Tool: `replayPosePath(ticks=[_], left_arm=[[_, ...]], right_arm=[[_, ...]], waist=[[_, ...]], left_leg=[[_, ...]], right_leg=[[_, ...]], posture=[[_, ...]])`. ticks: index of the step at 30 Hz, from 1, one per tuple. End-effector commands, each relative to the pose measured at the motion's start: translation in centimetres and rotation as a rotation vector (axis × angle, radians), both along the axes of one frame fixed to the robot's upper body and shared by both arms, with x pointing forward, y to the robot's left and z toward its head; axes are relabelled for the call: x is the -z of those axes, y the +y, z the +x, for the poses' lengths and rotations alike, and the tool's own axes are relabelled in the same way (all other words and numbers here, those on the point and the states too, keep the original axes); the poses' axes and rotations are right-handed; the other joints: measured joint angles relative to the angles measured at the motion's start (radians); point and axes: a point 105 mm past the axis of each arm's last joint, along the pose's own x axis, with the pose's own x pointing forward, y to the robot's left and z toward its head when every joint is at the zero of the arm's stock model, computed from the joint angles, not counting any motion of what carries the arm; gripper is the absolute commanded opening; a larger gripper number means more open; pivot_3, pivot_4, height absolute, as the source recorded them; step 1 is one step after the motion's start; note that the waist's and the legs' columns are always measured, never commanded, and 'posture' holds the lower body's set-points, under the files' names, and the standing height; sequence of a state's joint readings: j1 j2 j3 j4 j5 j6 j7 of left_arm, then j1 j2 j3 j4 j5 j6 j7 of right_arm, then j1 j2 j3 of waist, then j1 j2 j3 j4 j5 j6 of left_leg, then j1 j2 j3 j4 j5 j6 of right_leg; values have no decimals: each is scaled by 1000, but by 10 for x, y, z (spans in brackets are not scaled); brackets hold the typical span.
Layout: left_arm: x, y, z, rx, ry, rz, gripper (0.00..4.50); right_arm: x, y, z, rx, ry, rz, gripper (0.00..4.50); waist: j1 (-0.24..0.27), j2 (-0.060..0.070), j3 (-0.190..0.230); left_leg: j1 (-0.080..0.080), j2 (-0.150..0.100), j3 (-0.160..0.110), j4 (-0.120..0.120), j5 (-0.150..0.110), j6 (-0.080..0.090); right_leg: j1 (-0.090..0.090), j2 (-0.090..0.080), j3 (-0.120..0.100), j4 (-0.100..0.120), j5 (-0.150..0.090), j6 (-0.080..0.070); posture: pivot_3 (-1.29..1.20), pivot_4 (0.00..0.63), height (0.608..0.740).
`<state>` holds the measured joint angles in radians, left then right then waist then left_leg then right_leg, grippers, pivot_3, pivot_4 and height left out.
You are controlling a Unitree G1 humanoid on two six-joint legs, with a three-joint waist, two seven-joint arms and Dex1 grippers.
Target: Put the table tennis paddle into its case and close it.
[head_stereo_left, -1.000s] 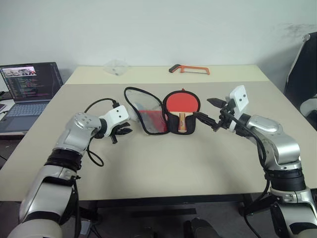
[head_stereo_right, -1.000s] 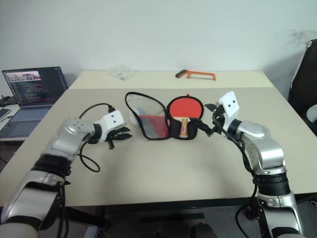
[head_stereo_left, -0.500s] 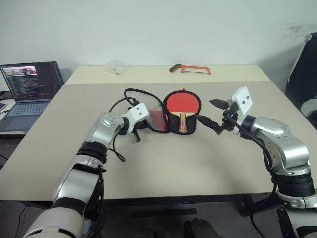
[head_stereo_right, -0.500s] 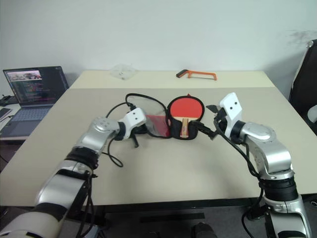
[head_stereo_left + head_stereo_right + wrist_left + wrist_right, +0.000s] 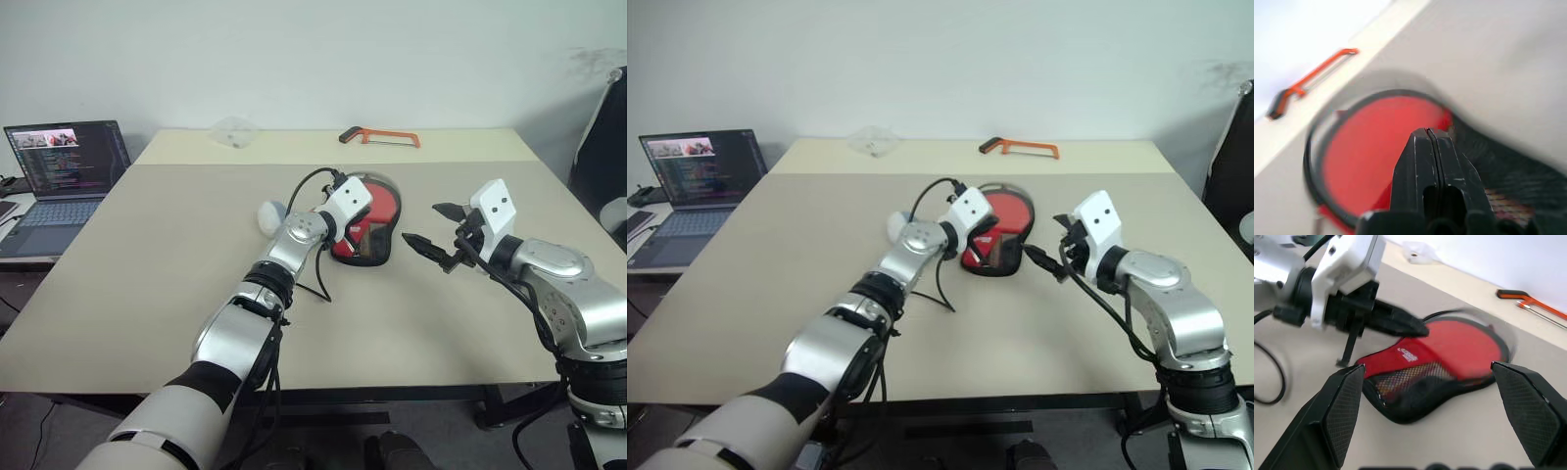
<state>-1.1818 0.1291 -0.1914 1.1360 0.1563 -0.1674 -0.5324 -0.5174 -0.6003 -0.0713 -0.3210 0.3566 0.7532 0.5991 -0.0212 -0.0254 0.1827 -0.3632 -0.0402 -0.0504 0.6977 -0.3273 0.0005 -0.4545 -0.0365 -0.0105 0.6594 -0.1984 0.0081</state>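
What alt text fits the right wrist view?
The shut left gripper reaches over the case, whose red logo flap is partly folded over the red paddle. The right gripper's open fingers frame it; an orange hacksaw lies behind.

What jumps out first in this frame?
The red case mid-table, its flap folded over the table tennis paddle, with the shut left gripper at the flap's edge. Just right of it hangs the right gripper, fingers wide open, apart from the case. Behind, an orange hacksaw lies at the far table edge.
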Motion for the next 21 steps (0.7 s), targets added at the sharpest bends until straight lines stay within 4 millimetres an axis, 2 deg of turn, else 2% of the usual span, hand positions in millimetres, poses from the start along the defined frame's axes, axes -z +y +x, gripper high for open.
replayPosePath(ticks=[1, 3, 5, 8, 10, 14, 18, 21], left_arm=[[-14, 38, 8, -55, -30, -6, 17], [-25, 67, 9, -78, -28, -15, 17], [-40, 91, 7, -84, -27, -61, 180], [-51, 116, -7, -24, 41, -105, 915], [-53, 130, -26, 60, 134, -132, 1673], [-57, 154, -56, 116, 224, -137, 3100], [-48, 174, -82, 110, 304, -85, 4459], [-34, 187, -87, 29, 300, -12, 4459]], right_arm=[[0, -19, 4, 122, 64, 99, 4500], [9, -24, 13, 186, 176, 279, 4500], [16, -18, 16, 166, 299, 494, 4500], [37, -10, 25, 174, 463, 642, 4500], [47, -6, 34, 181, 553, 739, 4500], [56, -2, 51, 188, 641, 838, 4500], [64, 9, 66, 184, 712, 860, 4500], [75, 19, 73, 184, 742, 833, 4500]], waist=[[-5, 0, 0], [-14, 0, 0], [-18, 0, 0], [-9, 0, 0], [-8, 0, 0], [-6, 0, 0], [-10, 0, 0], [-11, 1, 0]], left_leg=[[0, 0, 0, 0, 0, 0], [1, 1, 0, 0, 0, 0], [2, 2, 0, -1, 2, -3], [1, 3, -1, 0, 3, -4], [1, 3, -2, 0, 3, -4], [-1, 1, -2, 0, 3, -4], [-1, 2, -3, -1, 3, -4], [0, 2, -2, -1, 3, -4]], right_leg=[[0, 0, 0, 0, 0, 0], [0, 1, 0, 1, 0, 0], [0, 2, 2, 2, 2, -3], [-1, 2, 1, 3, 3, -5], [-1, 2, 0, 3, 3, -5], [-1, 1, 1, 1, 3, -4], [-1, 1, 0, 0, 3, -4], [-1, 1, 1, 1, 3, -5]], posture=[[0, 150, 740], [0, 150, 740], [0, 150, 740], [0, 150, 740], [0, 150, 740], [0, 150, 740], [0, 150, 740], [0, 150, 740]])
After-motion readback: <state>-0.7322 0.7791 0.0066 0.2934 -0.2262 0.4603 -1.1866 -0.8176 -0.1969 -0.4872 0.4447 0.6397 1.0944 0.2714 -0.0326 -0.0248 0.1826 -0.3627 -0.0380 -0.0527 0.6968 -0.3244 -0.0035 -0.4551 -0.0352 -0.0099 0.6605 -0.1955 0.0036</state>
